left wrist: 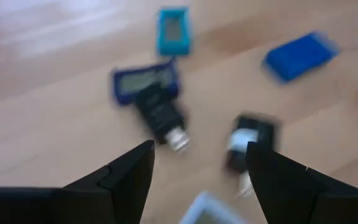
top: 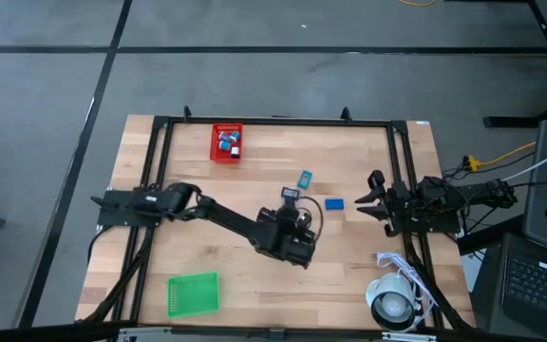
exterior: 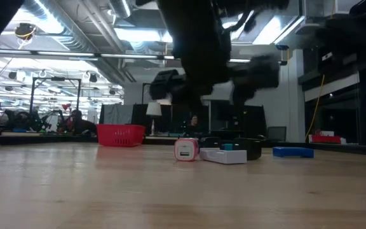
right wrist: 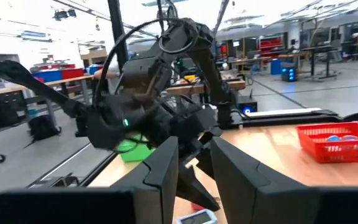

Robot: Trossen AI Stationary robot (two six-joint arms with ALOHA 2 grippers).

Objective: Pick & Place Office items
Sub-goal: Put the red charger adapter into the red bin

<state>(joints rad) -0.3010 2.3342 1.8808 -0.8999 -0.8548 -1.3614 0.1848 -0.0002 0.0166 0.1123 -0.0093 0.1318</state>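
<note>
A wooden table (top: 207,237) holds a red mesh bin (top: 226,142) near its far edge and a green mesh bin (top: 193,294) near its front edge. A white roll with cable (top: 394,302) sits at the front right corner.

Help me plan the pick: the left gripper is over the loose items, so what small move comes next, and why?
Probably lower the left gripper straight down. Its fingers are open above the table, with the black stick and a black-and-white piece just ahead, nothing held yet.

Wooden table (top: 198,233) with scattered office items (top: 334,203)
</note>
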